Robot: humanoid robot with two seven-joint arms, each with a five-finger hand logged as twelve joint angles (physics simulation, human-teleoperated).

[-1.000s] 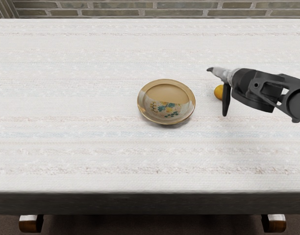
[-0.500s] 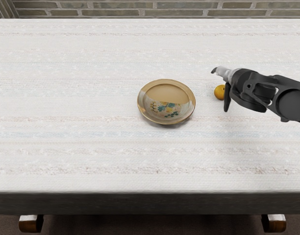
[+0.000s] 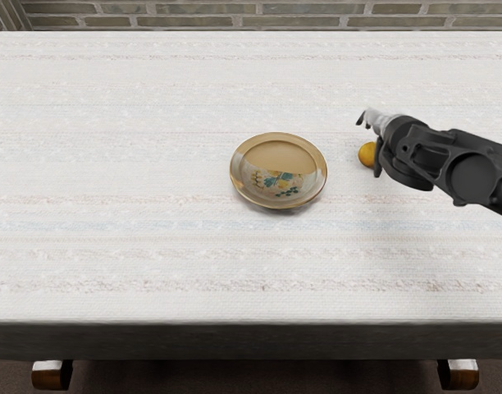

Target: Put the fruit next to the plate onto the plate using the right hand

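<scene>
1. Reaching in from the picture's right edge, the right hand sits low over the table and pressed up against the fruit, a small orange-yellow ball that shows for the most part at the hand's left side.
2. The fruit lies on the tabletop just to the right of the plate, close to it but clear of its rim. Nothing rests in the plate's painted hollow, so the task's one transfer is not yet done.
3. A dark finger covers only the right edge of the fruit. This view does not show how far the hand is open, or whether it has hold of the fruit or merely rests beside it.
4. The hand's placement reads as an approach from the side away from the plate, which would leave a straight, short carry leftward to the dish once a grasp is made.
5. A round fruit on a flat cloth-like surface could likely roll if nudged, so a contact this close calls for a gentle closing rather than a push.
6. The left arm is out of the picture.
</scene>
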